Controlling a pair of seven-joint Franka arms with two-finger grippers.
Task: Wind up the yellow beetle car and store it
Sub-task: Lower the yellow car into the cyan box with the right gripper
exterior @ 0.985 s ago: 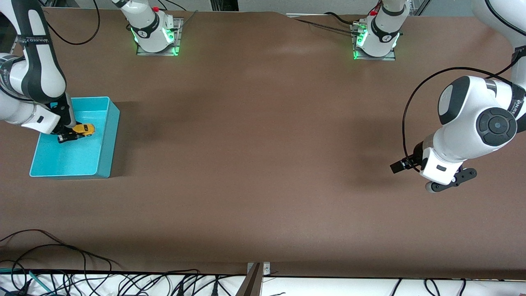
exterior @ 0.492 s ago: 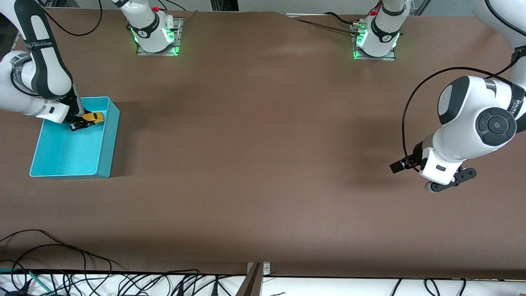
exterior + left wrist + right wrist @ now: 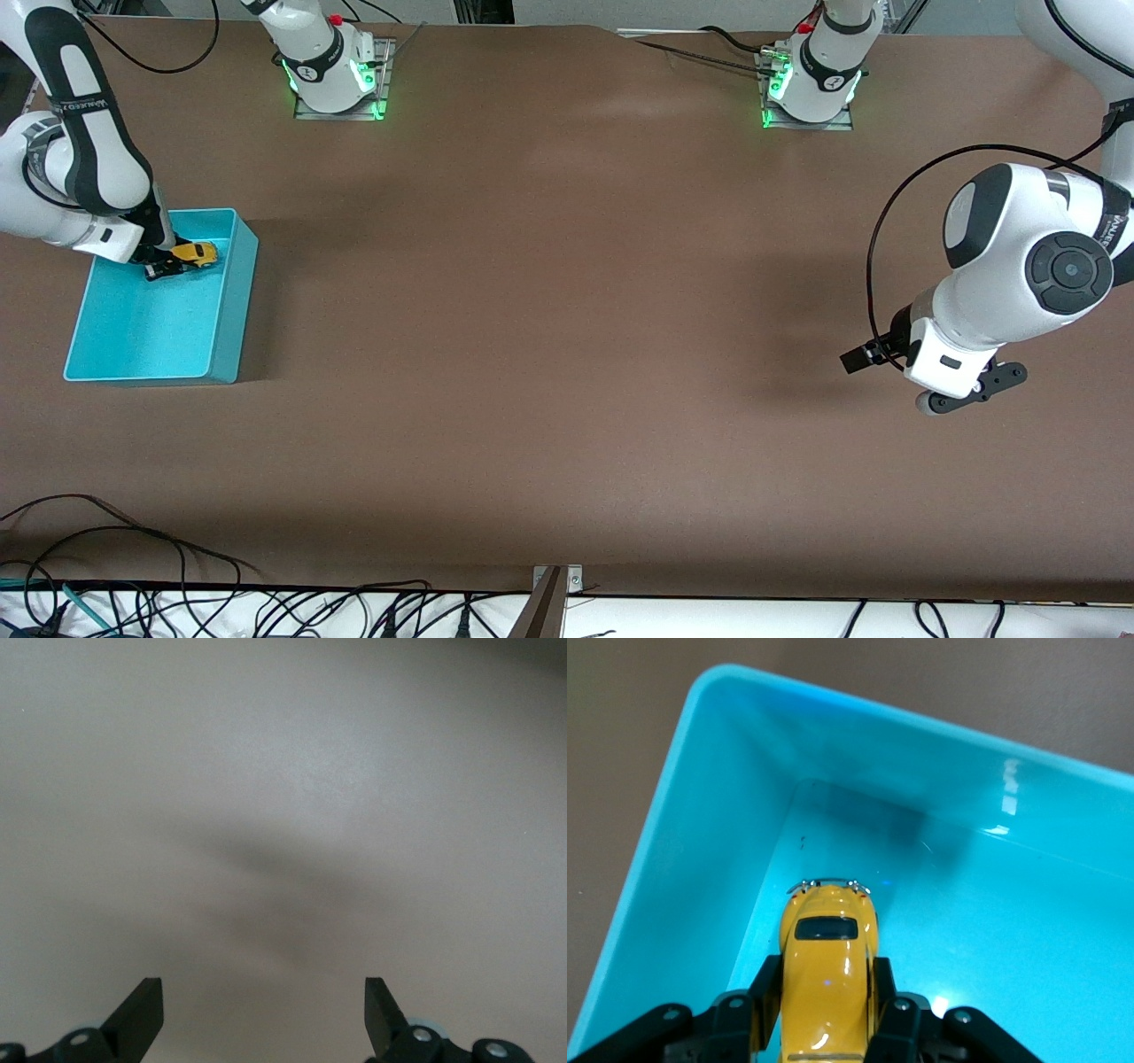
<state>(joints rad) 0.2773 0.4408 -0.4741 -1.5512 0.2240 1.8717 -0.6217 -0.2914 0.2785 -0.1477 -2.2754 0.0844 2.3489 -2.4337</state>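
Wide bare brown surface (image 3: 567, 354) fills the frame's middle. At upper left, the turquoise bin (image 3: 226, 354) walls hem the right gripper (image 3: 168, 264) holding the yellow beetle car (image 3: 197, 254).

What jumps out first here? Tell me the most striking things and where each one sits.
The bright turquoise plastic bin stands out at the right arm's end of the brown table. Over its part farthest from the front camera, the right gripper is shut on the tiny yellow beetle car, rounded body with dark windows, nose toward a bin corner in the right wrist view. The left gripper waits open above bare table at the left arm's end.
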